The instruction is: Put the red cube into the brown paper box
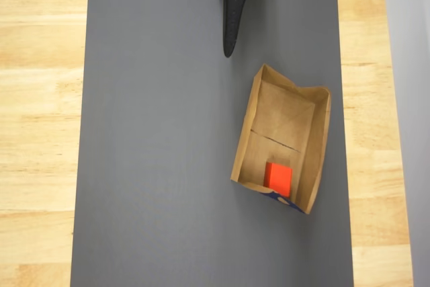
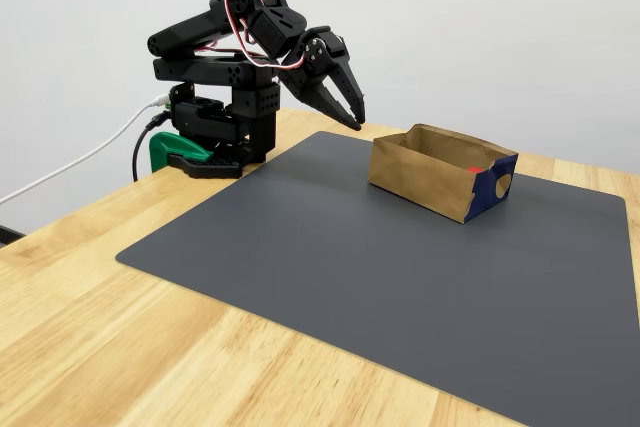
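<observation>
The red cube (image 1: 279, 178) lies on the floor of the brown paper box (image 1: 259, 115), at the box's near end with the blue print; in the fixed view only a sliver of the red cube (image 2: 474, 169) shows over the wall of the brown paper box (image 2: 425, 179). My black gripper (image 1: 229, 50) hangs at the mat's far edge, up and to the left of the box and apart from it, fingers together with nothing between them. In the fixed view the arm is folded back and the gripper (image 2: 358, 123) points down toward the mat.
A dark grey mat (image 1: 154, 166) covers most of the wooden table (image 1: 40, 99). The arm's base with a green clamp (image 2: 175, 150) and white cable sits at the table's far left corner in the fixed view.
</observation>
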